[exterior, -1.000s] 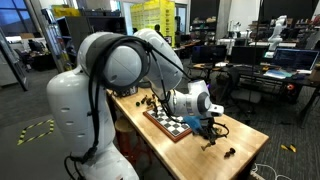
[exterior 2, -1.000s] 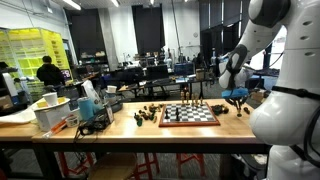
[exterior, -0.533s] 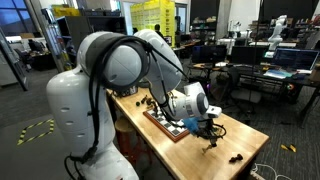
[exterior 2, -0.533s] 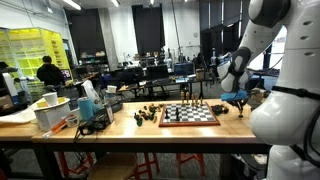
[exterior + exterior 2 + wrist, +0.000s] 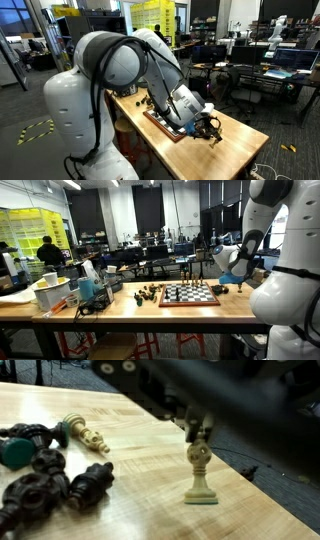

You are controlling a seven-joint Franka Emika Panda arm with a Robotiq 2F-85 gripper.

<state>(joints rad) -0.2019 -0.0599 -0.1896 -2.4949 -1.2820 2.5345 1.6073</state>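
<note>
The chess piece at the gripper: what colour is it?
Pale cream chess piece, clearest in wrist view.

**A:** You're running in a robotics lab, not a home. Behind your wooden table [image 5: 245,135] stand rows of desks with monitors [image 5: 292,58] and office chairs [image 5: 222,85], and a big white robot arm [image 5: 100,70] fills the foreground.

**B:** Agreed, and you can add more. There's black-and-yellow tape [image 5: 37,128] on the floor, a yellow partition [image 5: 25,230], strip lights [image 5: 82,184] on a dark open ceiling, and a person [image 5: 47,252] standing at a desk. Red stools [image 5: 150,345] stand under your table.
</note>
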